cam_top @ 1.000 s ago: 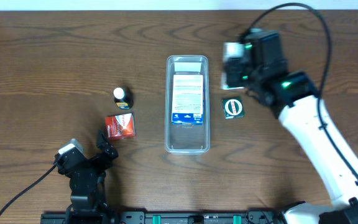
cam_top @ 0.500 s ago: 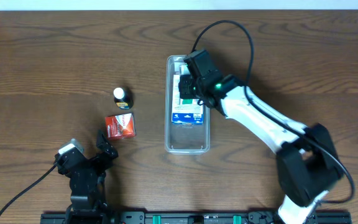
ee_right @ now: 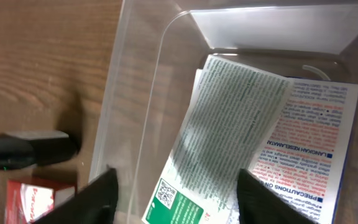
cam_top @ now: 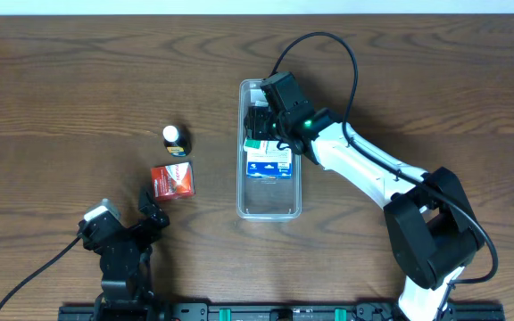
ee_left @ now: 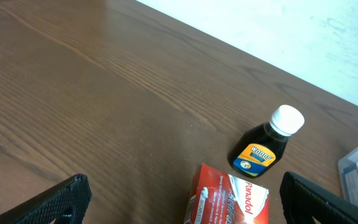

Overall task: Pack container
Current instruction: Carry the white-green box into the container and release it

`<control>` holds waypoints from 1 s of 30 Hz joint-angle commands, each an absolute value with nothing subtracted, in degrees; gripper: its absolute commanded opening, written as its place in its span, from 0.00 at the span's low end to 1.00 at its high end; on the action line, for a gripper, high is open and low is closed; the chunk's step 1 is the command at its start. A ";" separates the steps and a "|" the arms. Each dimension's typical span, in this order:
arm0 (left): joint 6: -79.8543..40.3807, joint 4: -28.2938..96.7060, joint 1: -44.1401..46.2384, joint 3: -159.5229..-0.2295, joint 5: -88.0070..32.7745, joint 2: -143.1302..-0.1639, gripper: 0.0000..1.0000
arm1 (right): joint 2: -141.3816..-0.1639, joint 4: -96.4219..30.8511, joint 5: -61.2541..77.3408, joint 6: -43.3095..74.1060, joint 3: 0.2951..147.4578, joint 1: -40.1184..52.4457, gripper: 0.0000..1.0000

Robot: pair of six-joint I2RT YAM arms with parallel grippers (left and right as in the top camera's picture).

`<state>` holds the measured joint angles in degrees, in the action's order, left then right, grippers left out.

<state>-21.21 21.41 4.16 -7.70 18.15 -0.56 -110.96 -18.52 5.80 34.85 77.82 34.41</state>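
The clear container point(cam_top: 270, 212) lies lengthwise at the table's middle. In it lies a white and blue box point(cam_top: 270, 165), with a white and green box point(ee_right: 229, 124) lying askew on top of it. My right gripper point(cam_top: 261, 120) hovers over the container's far end. In the right wrist view its fingers point(ee_right: 179, 199) are spread on either side of the white and green box, with a gap on the left, so it is open. My left gripper point(cam_top: 153, 207) is open and empty just in front of a red Panadol box point(cam_top: 173, 180).
A small dark bottle with a white cap point(cam_top: 175, 139) stands beyond the red box point(ee_left: 232, 202), left of the container. The bottle also shows in the left wrist view point(ee_left: 266, 146). The container's wall point(ee_right: 135, 93) rises beside my right gripper's left finger.
My right arm swung left from beside the container, carrying the white and green box, to over the container's far end. The box now lies inside. The left arm has not moved.
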 commanded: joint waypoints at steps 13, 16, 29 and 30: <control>-21.71 21.56 3.92 -6.48 18.46 -0.34 0.98 | -110.06 -20.86 -3.95 33.17 78.32 33.28 0.01; -21.71 21.56 3.92 -6.48 18.46 -0.34 0.98 | -111.02 -20.71 -7.07 33.17 78.32 33.52 0.01; -21.71 21.56 3.92 -6.48 18.46 -0.34 0.98 | -116.05 -17.23 -7.18 33.15 78.32 33.45 0.01; -21.71 21.54 3.92 -6.48 18.46 -0.34 0.98 | -116.05 -16.86 -7.05 33.12 78.32 33.45 0.01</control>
<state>-21.21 21.41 4.16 -7.70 18.15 -0.56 -115.79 -17.58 -6.07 33.67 77.84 33.63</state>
